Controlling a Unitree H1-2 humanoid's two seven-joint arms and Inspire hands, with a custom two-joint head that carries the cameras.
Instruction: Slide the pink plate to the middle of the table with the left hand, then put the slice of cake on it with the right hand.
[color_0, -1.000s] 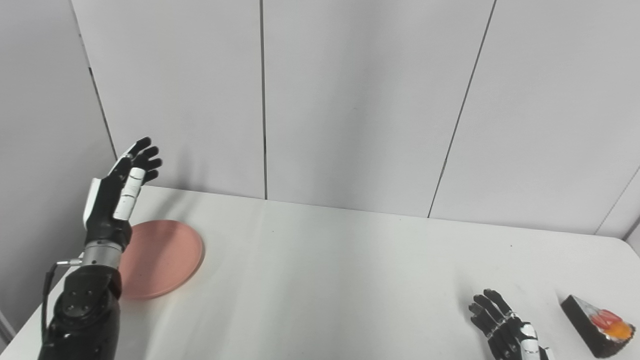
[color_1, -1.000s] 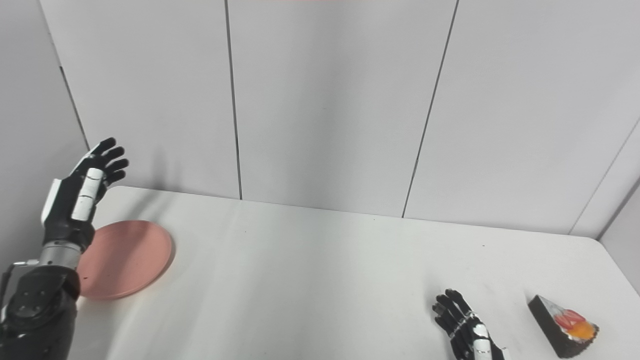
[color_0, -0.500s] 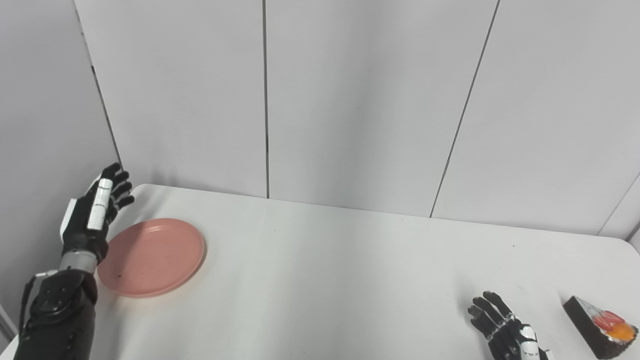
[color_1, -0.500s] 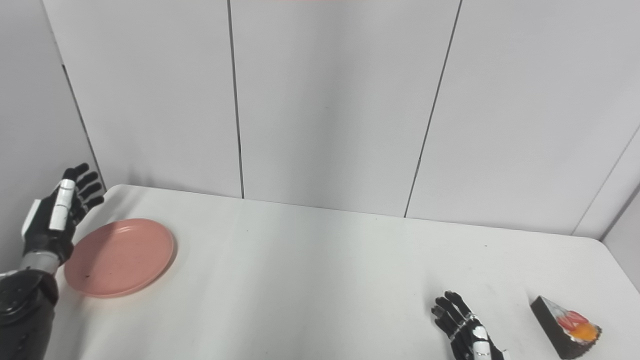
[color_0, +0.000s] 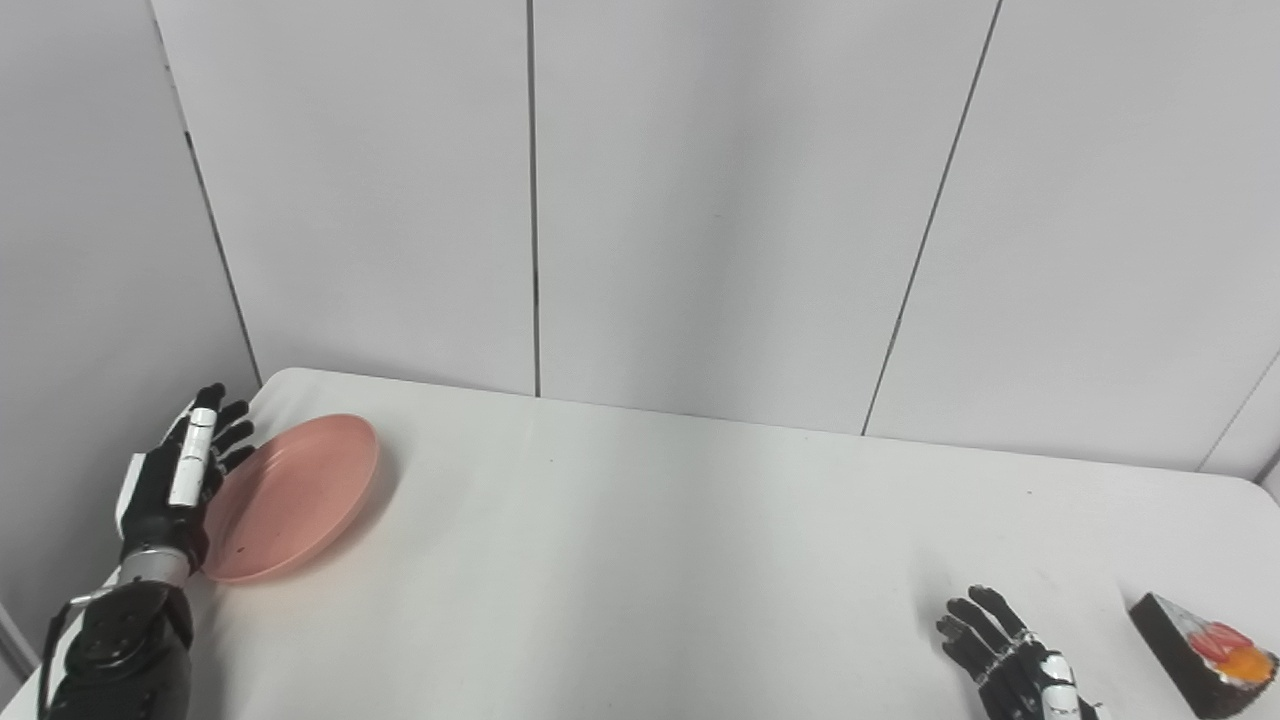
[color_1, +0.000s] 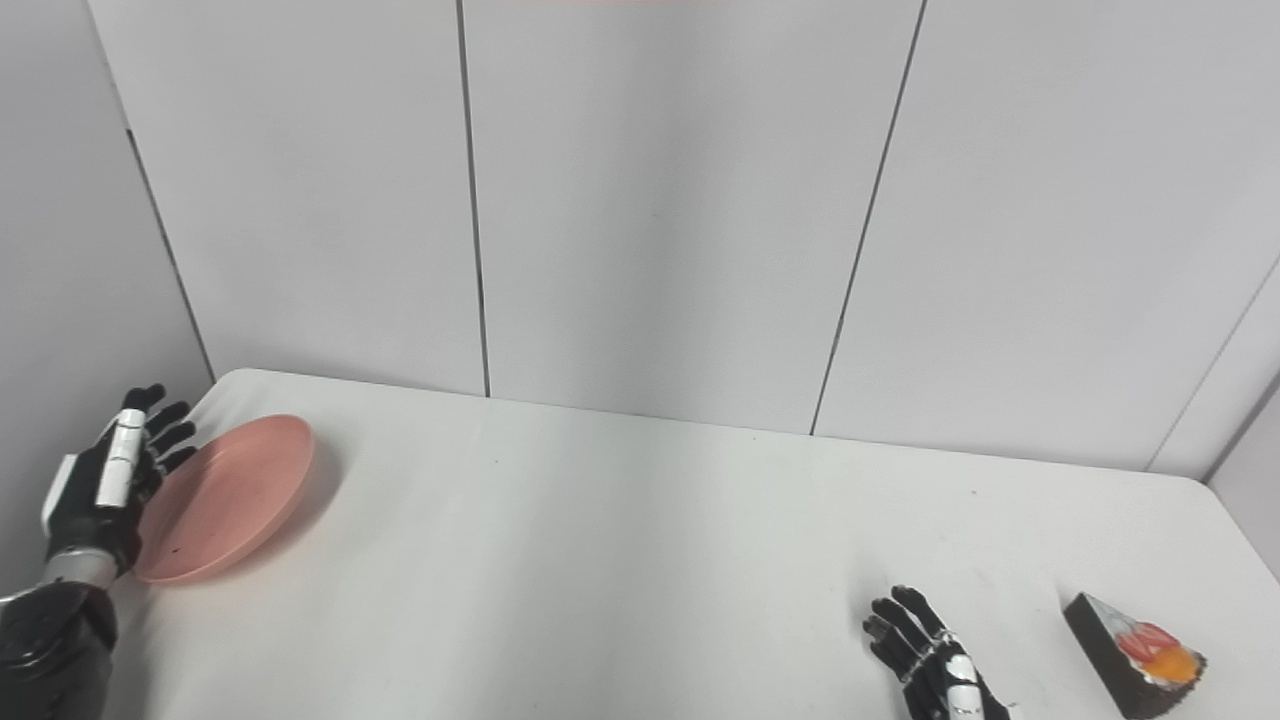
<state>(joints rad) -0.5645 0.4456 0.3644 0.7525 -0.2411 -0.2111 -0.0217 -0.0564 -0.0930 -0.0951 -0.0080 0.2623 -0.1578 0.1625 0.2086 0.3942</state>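
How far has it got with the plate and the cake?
Nothing is finished. The left hand is at the outer edge of the plate, which sits near the table's left end, looking tilted. The cake lies at the right, untouched beside the open right hand. Sliding and placing remain.

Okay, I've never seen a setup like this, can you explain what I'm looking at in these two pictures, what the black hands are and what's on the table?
Both pictures come from two cameras side by side on a humanoid robot's head, so they show one scene from places slightly apart. The black-and-white mechanical hands are the robot's own. Its left hand, fingers apart, is at the left edge of a round pink plate, which looks tipped up on the other side. Its right hand, open, holds nothing, low over the white table. Beside it lies a dark wedge-shaped slice of cake topped with red and orange.
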